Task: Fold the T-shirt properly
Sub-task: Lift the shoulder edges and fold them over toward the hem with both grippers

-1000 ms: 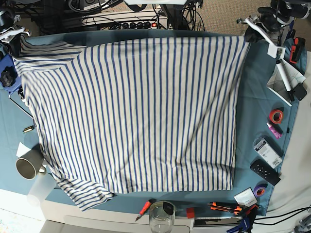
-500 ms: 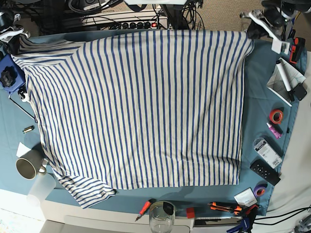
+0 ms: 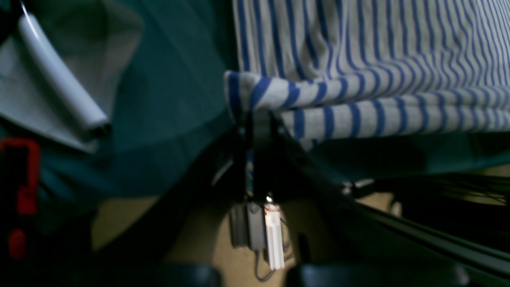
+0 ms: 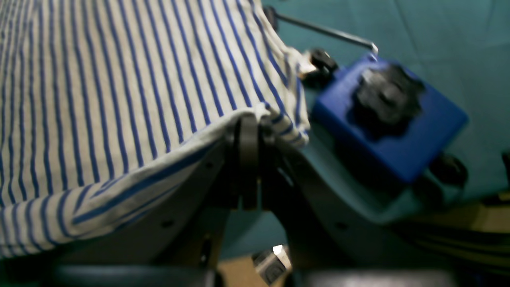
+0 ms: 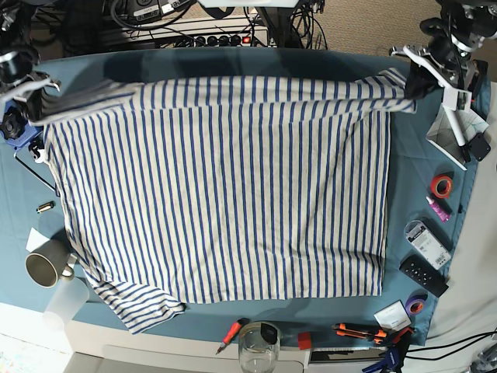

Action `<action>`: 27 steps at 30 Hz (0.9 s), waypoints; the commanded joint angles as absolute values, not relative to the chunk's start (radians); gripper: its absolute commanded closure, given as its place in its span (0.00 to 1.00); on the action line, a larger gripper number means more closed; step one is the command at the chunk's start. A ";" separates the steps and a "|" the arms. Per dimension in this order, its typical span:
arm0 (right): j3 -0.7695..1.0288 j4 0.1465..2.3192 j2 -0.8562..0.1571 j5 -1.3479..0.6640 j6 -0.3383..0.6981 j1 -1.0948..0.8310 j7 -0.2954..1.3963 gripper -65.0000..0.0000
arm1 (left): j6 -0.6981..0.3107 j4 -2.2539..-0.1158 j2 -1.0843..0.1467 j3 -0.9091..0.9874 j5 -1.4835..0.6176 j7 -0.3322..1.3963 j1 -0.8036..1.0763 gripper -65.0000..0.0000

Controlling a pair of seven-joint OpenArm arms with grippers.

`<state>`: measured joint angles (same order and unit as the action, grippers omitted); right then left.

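Observation:
The T-shirt, cream-white with narrow blue stripes, lies spread over the teal table cloth. Its far edge is lifted and turned toward the near side as a fold. My left gripper is shut on the shirt's far right corner; the left wrist view shows the pinched striped hem at the gripper. My right gripper is shut on the far left corner, and the right wrist view shows the cloth draped over the gripper. One sleeve lies at the near left.
A blue clamp block sits by my right gripper. A mug stands at the near left. Tape rolls, boxes, a glass and hand tools line the right and near edges. A white tripod stands far right.
Both grippers have moved toward the near side with the shirt's far corners, so the far edge now folds over and bare table cloth shows behind it.

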<state>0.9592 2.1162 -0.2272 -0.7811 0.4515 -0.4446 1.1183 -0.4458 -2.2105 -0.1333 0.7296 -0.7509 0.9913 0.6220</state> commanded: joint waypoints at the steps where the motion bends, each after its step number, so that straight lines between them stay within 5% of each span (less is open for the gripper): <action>1: 0.949 2.132 -0.244 -0.776 0.451 -0.432 1.081 1.00 | -0.447 -2.223 -0.142 0.735 -0.749 0.951 0.624 1.00; 12: 0.765 2.132 -0.244 -0.496 0.384 -0.307 0.976 1.00 | -0.446 -2.223 -0.199 0.678 -0.709 0.888 0.567 1.00; 27: 0.760 1.963 -0.308 -0.437 0.362 -0.181 0.941 1.00 | -0.356 -2.191 -0.219 0.414 -0.352 0.740 0.455 1.00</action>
